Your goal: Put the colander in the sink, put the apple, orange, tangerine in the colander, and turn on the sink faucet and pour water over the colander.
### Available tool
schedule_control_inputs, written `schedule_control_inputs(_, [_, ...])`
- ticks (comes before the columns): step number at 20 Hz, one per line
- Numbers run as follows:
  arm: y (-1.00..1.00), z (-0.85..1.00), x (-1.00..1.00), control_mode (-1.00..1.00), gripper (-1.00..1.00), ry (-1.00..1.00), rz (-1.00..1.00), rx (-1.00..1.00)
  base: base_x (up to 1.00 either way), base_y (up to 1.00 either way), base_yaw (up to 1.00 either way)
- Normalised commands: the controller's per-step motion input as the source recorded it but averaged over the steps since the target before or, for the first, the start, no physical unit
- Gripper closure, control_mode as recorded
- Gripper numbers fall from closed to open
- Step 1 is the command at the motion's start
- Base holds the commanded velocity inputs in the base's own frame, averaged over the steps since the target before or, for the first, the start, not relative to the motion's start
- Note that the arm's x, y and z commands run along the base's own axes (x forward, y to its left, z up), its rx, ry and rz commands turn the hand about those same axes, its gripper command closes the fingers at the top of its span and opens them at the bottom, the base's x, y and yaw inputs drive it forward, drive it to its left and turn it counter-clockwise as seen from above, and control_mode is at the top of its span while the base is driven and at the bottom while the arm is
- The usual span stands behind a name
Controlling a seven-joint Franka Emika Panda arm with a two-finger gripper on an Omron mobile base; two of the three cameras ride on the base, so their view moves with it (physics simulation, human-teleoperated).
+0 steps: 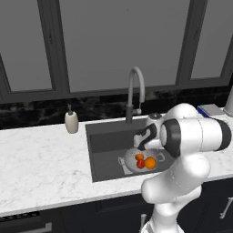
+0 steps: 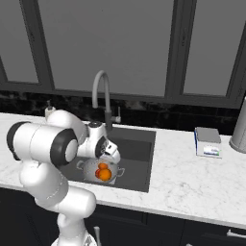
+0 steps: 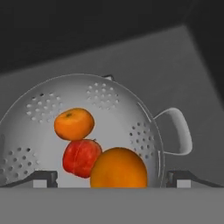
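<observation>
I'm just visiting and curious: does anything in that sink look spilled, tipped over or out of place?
Nothing stands out. The colander sits upright in the sink, with the apple, orange and tangerine all inside it. No fruit lies loose in the basin. The faucet stands upright behind, with no water visible.

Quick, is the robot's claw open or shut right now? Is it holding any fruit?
Gripper: open and holding nothing, with its fingertips spread wide above the colander.
</observation>
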Motion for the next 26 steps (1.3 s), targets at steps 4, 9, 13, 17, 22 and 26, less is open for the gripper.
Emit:
schedule_control_inputs(4, [-0.35, 0.52, 0.00, -1.00, -1.00, -0.04, 0.07, 0.01, 0.00, 0.00, 0.00])
schedule_control_inputs(9, [-0.23, 0.42, -0.04, -1.00, -1.00, -0.14, 0.06, 0.00, 0.00, 0.00, 0.00])
schedule_control_inputs(13, [-0.10, 0.22, -0.13, -1.00, -1.00, -0.32, 0.08, 0.00, 0.00, 0.00, 0.00])
schedule_control_inputs(17, [-0.08, 0.25, -0.17, -1.00, -1.00, -0.39, 0.09, 0.00, 0.00, 0.00, 0.00])
schedule_control_inputs(22, [0.00, 0.29, -0.04, -1.00, -1.00, -0.45, 0.12, 0.00, 0.00, 0.00, 0.00])
schedule_control_inputs(26, [-0.02, 0.47, -0.01, -1.00, -1.00, -0.39, 0.11, 0.01, 0.00, 0.00, 0.00])
